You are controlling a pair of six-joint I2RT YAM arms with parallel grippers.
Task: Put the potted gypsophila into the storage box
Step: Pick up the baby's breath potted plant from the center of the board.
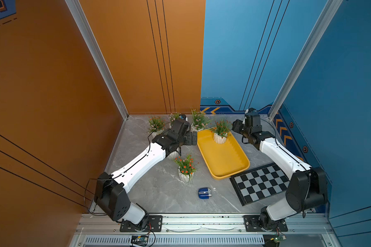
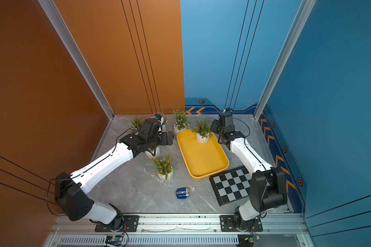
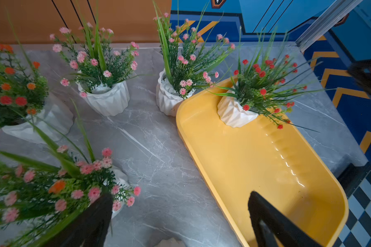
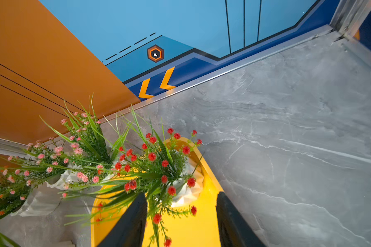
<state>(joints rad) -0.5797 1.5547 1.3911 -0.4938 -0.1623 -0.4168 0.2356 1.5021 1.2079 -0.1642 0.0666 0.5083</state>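
Note:
The yellow storage box point(image 1: 223, 158) point(image 2: 201, 158) lies right of centre on the grey table. A potted gypsophila point(image 1: 220, 138) point(image 2: 202, 138) with red flowers in a white ribbed pot stands upright inside its far end. My right gripper point(image 4: 181, 194) is open just to the right of that plant, over the box's point(image 4: 191, 231) far end, with a few loose stems of the gypsophila point(image 4: 189, 188) between the fingers and nothing held. My left gripper point(image 1: 192, 139) point(image 3: 180, 194) is open beside the box's point(image 3: 255, 160) left rim, holding nothing.
Several more potted plants stand on the table: one at front centre point(image 1: 185, 169), pink-flowered ones along the back wall point(image 1: 198, 122) point(image 1: 156, 125), one under the left arm point(image 2: 153, 151). A checkered board point(image 1: 261, 184) lies at right, a small blue object point(image 1: 204, 193) in front.

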